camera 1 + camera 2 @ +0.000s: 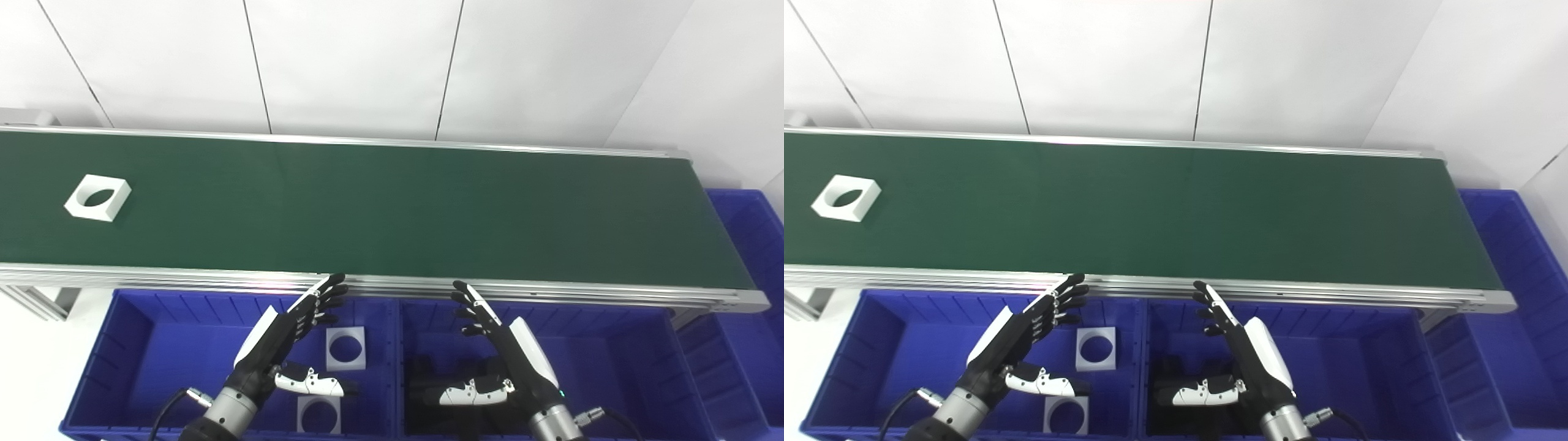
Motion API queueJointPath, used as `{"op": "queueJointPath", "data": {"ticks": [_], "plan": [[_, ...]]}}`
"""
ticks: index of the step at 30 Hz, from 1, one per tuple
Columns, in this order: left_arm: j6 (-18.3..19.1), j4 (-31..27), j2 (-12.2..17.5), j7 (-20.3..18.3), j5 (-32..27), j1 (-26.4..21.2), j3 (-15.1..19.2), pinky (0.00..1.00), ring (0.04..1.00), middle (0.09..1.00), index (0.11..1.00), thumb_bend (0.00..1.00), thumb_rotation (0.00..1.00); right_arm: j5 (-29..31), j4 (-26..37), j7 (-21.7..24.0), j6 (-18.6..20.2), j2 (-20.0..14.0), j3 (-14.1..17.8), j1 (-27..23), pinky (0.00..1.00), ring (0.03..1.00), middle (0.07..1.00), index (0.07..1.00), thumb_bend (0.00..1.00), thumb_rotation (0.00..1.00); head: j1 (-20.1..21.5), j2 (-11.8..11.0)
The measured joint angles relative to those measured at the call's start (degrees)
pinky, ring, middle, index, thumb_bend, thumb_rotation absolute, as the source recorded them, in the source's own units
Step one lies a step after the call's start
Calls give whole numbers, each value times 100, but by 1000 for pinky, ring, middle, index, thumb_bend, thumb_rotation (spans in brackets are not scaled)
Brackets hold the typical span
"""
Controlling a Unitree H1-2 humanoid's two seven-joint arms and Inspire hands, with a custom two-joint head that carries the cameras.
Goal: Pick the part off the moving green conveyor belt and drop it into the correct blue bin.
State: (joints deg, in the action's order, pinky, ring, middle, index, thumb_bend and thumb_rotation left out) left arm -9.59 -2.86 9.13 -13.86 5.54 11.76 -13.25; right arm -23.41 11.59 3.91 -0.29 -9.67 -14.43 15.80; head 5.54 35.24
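Observation:
A white square part with a round hole (pixel 98 197) lies on the green conveyor belt (pixel 392 214) at its far left. My left hand (pixel 288 340) is open and empty, hovering above the left blue bin (pixel 141 361), fingertips near the belt's front rail. My right hand (pixel 499 355) is open and empty above the middle blue bin (pixel 612 367), thumb pointing inward. Both hands are far to the right of the part.
Two white square parts with holes (pixel 345 348) (pixel 318 414) lie in the left bin. Dark parts (pixel 429 373) lie in the middle bin. A third blue bin (pixel 750 245) stands past the belt's right end. A white wall is behind.

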Motion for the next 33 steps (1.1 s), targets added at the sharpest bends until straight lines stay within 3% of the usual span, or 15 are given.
{"op": "queueJointPath", "data": {"ticks": [28,33], "plan": [[0,2,3,0,-1,-1,-1,800,880,909,929,799,124,-8,0,-1,0,1,-3,-2,766,860,909,970,848,150,-26,-26],[-3,33,-3,0,0,-3,-12,811,879,911,932,803,102,16,-115,-37,-24,-3,2,-9,765,858,913,973,840,135,-359,-193]]}}
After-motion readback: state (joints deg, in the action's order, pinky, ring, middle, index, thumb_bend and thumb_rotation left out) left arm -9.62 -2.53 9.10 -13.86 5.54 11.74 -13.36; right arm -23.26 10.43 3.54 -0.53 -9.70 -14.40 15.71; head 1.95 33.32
